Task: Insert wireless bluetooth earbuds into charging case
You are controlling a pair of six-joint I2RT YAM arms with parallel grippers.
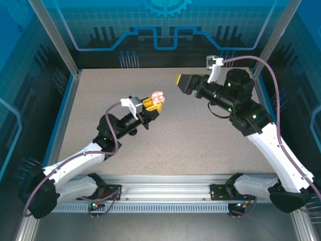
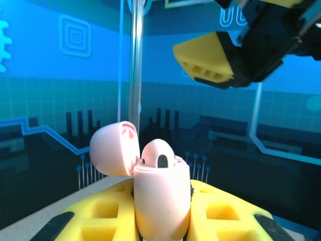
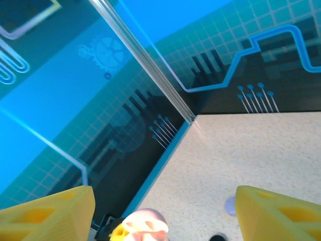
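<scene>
1 pink case [image 2: 160, 201], lid [image 2: 114, 148] open, earbud [image 2: 158, 155] inside, gripped by left hand [image 1: 154, 104]; right hand [image 1: 186, 83] open, near case, apart.

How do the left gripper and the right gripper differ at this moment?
The left gripper is shut on the open pink case; the right gripper is open and holds nothing. The left gripper sits near the middle of the table; the right gripper is farther back, on the right. Both have yellow fingers.
</scene>
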